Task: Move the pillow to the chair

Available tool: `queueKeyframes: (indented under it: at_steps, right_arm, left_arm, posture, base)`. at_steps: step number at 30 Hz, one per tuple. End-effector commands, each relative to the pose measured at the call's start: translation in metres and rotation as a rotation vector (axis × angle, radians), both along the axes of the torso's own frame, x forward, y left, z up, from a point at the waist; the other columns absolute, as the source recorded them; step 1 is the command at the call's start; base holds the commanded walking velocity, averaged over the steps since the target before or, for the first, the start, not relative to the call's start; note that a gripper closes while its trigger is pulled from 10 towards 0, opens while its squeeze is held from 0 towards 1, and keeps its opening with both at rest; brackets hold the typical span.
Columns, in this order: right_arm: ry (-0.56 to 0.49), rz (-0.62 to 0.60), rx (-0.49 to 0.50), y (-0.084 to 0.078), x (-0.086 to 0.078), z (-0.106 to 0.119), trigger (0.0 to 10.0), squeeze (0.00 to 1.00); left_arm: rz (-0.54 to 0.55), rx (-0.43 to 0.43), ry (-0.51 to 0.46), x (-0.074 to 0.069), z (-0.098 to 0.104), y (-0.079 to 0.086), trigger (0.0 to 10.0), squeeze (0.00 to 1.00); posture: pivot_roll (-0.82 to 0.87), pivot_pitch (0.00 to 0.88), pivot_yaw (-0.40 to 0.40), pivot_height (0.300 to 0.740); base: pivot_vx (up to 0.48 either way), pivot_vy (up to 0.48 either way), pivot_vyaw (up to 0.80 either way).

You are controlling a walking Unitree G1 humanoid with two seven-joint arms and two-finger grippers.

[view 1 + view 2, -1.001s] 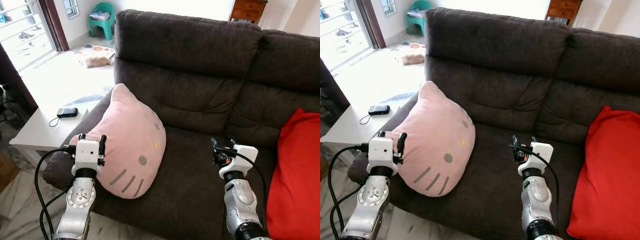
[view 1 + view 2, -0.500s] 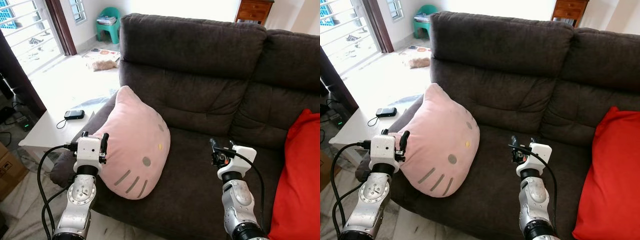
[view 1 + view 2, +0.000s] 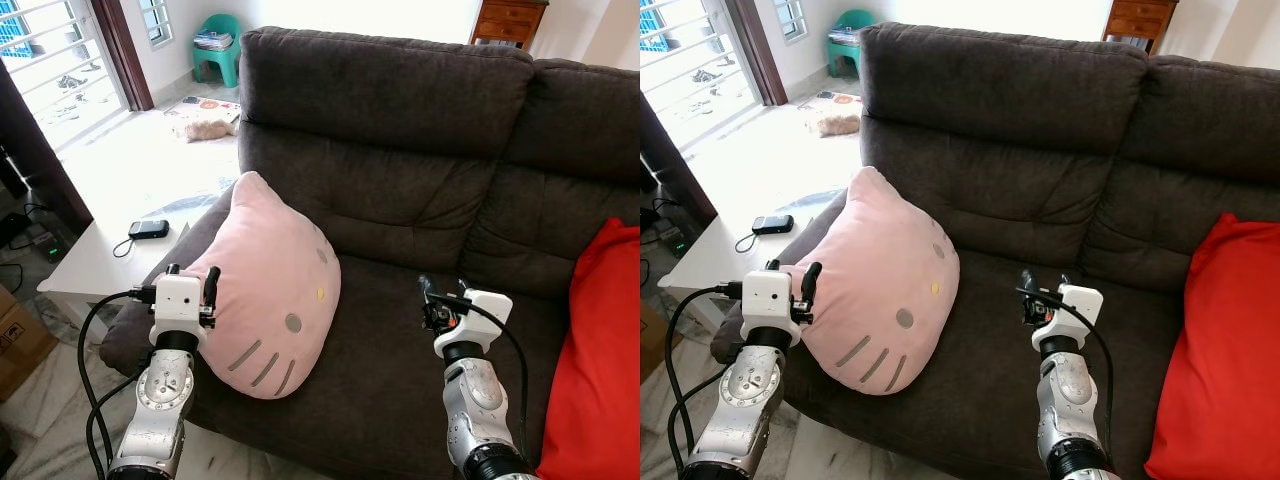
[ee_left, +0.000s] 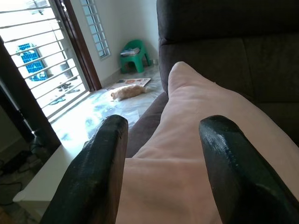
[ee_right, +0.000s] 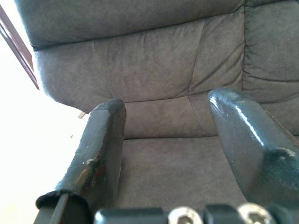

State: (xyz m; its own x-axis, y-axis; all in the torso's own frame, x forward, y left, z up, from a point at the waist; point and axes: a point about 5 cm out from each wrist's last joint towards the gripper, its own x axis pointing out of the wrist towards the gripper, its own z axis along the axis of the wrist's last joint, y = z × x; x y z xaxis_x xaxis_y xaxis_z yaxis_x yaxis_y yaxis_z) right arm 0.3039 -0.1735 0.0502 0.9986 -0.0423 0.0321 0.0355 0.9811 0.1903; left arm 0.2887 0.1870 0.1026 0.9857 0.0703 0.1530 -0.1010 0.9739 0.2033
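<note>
Camera view shifted since a second ago; pillow (image 3: 268, 290) unmoved, propped against sofa (image 3: 400, 130) armrest at 9 o'clock. Left end effector (image 3: 189, 283) fingers apart, straddling pillow edge, likely for grasp. Right end effector (image 3: 441, 291) apart, empty, over seat at 4 o'clock.

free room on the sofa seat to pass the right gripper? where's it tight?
Free: the seat of the sofa between the pink pillow and the red cushion; the right gripper hovers over it, fingers open. The white side table is bare beside the phone. Tight: the sofa's left end, where the pillow leans on the armrest with the left gripper at its edge.
</note>
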Motion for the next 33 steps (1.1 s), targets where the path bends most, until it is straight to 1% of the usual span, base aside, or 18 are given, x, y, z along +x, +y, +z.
queueKeyframes:
  at_steps: [1,9,20,22,33]
  right_arm:
    - [0.001,-0.006,-0.001,-0.0016,-0.0008,-0.0005,10.0,0.00]
    - [-0.004,-0.001,0.004,-0.0006,0.0023,0.0024,10.0,0.00]
    - [-0.006,0.000,0.002,-0.0023,0.0025,0.0033,10.0,0.00]
    - [-0.007,0.001,0.003,-0.0019,0.0032,0.0040,10.0,0.00]
    - [-0.005,0.006,0.003,-0.0004,0.0038,0.0043,10.0,0.00]
  left_arm:
    - [0.003,-0.011,0.003,0.0001,-0.0016,0.0012,10.0,0.00]
    - [0.008,-0.007,-0.004,0.0026,0.0011,0.0032,10.0,0.00]
    - [0.020,-0.006,-0.010,0.0018,0.0018,0.0031,10.0,0.00]
    - [0.020,-0.004,-0.007,0.0014,0.0014,0.0028,10.0,0.00]
    - [0.027,-0.005,-0.010,0.0024,0.0023,0.0021,10.0,0.00]
  posture:
    - [0.05,0.000,0.000,0.740]
    - [0.05,0.000,-0.005,0.740]
    - [0.06,0.003,-0.015,0.740]
    - [0.06,0.018,-0.019,0.740]
    - [0.06,0.033,-0.020,0.740]
  base:
    - [0.000,0.000,0.00]
    - [0.000,0.000,0.00]
    - [-0.261,0.000,0.00]
    - [-0.287,0.000,0.00]
    - [-0.313,0.000,0.00]
